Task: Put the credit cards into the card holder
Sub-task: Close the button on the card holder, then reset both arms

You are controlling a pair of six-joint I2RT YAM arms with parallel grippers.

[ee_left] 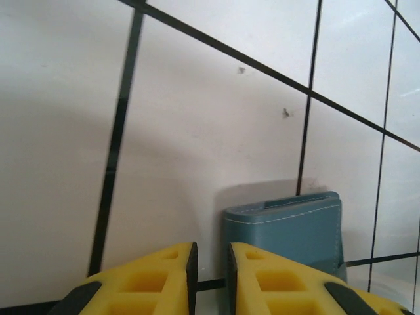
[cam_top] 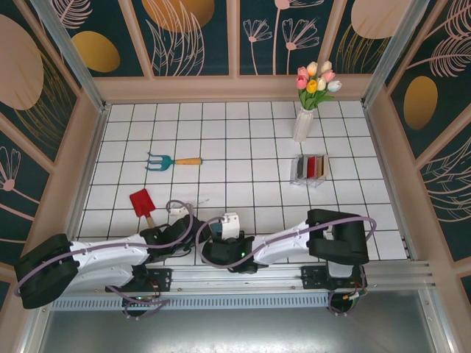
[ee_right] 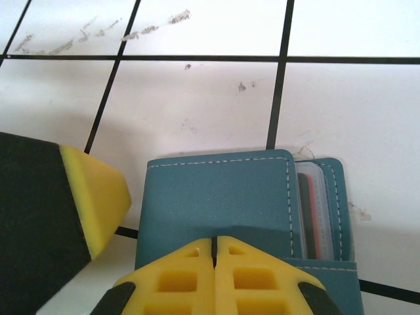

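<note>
The teal-blue card holder [ee_right: 216, 197] lies on the white tiled table, its cover folded over. At its right side the edges of red, dark and white credit cards [ee_right: 314, 210] show in a slot. My right gripper [ee_right: 214, 239] is shut, its yellow tips over the cover's near edge with nothing visible between them. My left gripper [ee_left: 211, 248] stands open by a narrow gap over bare tile, just left of the card holder [ee_left: 289, 226]. One of its fingers [ee_right: 92, 197] shows beside the holder's left edge. More cards [cam_top: 312, 166] stand in a clear rack.
The clear slotted rack [cam_top: 297, 176] sits at the right middle of the table. A white vase of tulips [cam_top: 303, 123] stands behind it. A teal hand rake [cam_top: 165, 161] and a red trowel [cam_top: 142, 202] lie to the left. Wooden walls enclose the table.
</note>
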